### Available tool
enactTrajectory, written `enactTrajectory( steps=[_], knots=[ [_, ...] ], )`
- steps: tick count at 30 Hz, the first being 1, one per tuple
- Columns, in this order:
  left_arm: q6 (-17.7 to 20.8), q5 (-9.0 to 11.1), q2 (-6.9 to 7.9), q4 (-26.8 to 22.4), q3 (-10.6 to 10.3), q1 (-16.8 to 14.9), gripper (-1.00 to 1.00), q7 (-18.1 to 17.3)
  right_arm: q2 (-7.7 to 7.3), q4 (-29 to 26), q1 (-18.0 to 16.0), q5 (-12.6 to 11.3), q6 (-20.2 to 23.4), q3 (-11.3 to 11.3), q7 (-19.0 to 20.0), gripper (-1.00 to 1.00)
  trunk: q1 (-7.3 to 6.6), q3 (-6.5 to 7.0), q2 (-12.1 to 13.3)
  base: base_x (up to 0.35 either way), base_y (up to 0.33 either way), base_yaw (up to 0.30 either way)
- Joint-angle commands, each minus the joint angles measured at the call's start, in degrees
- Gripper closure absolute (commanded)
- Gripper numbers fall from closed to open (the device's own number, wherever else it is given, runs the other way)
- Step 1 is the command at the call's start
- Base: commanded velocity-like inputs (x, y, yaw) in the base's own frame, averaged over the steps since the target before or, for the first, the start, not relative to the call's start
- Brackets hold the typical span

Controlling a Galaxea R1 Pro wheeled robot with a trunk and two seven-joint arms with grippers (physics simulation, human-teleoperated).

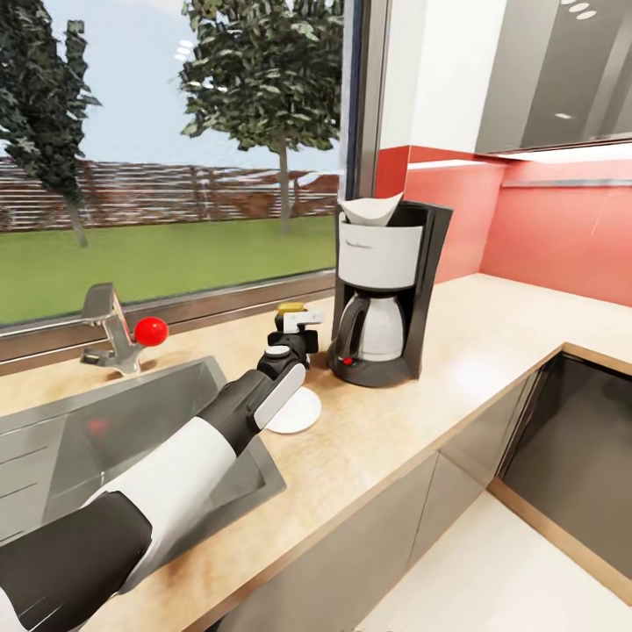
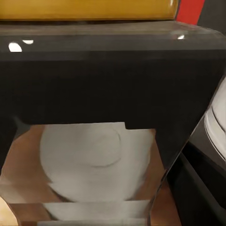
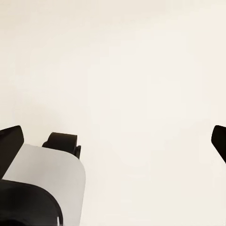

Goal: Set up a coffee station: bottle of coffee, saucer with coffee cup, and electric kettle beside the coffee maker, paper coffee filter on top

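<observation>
The black-and-white coffee maker (image 1: 386, 298) stands on the kitchen countertop (image 1: 474, 342) near the window, and the paper coffee filter (image 1: 370, 209) sits in its top. Just left of it, my left gripper (image 1: 295, 325) is closed around the bottle of coffee (image 1: 290, 310), whose yellow lid pokes up past the fingers. In the left wrist view the dark jar (image 2: 113, 80) is very close. The white saucer (image 1: 297, 414) lies flat on the counter under my wrist, also visible as the saucer (image 2: 89, 165). My right gripper (image 3: 115, 139) hangs open over pale floor.
A steel sink (image 1: 105, 421) is set into the counter on the left, with a tap and its red knob (image 1: 151, 331) behind it. Red backsplash and grey wall cabinets (image 1: 562, 79) run along the right. A dark inset panel (image 1: 579, 439) lies lower right.
</observation>
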Motion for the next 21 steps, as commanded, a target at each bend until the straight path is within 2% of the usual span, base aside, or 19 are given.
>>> enactTrajectory(
  steps=[1,21],
  knots=[
    [0.13,0.34,0.03,-0.08,-0.2,-0.06,1.0,0.46,-0.02,0.04,-0.03,0.25,-0.17,0.01,0.05,-1.0,-0.01,-0.13,-0.03,0.0,0.0,0.0],
    [0.14,0.34,0.03,-0.15,-0.2,-0.05,1.0,0.46,-0.02,0.04,-0.01,0.27,-0.17,0.01,0.05,-1.0,-0.01,-1.35,-0.03,0.0,0.0,0.0]
  ],
)
